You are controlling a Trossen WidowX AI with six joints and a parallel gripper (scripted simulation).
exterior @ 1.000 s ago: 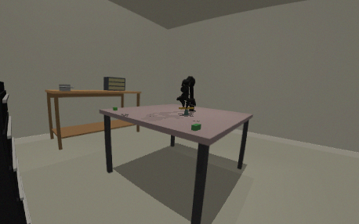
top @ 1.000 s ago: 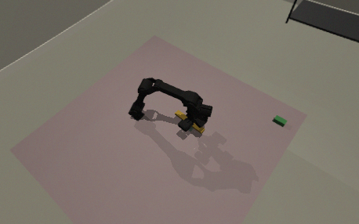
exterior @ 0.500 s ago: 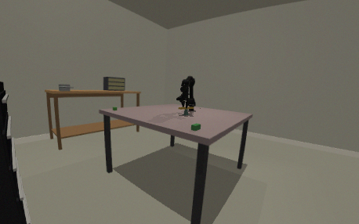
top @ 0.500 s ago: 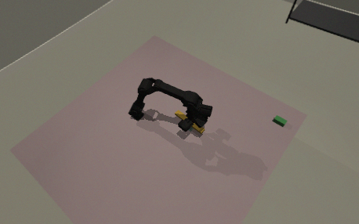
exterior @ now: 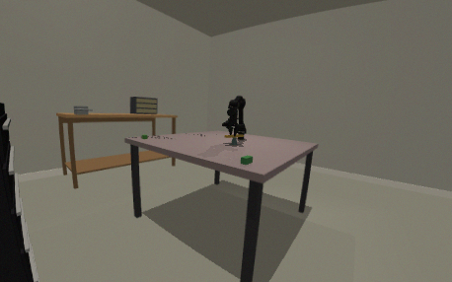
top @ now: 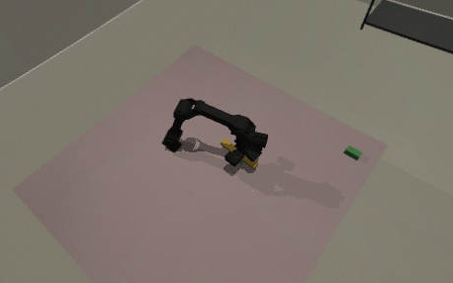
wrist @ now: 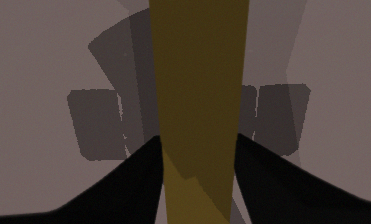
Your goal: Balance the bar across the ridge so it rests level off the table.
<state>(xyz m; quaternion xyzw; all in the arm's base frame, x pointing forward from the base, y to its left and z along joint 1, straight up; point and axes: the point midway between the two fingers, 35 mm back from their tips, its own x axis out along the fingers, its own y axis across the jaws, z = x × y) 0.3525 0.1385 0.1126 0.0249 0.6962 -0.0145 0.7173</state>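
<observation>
A long yellow bar looks about level above the table. My gripper points down and is shut on the bar, one finger on each long side, near its middle. The small teal ridge stands on the table directly below the bar in the exterior view. In the top view it is mostly hidden by the gripper and bar. In the wrist view the bar hides it. Whether the bar touches the ridge's top cannot be told.
A green block lies near a table corner. Another small green thing shows near the left corner in the exterior view. A wooden workbench stands behind, away from the table. Arm shadows fall across the table.
</observation>
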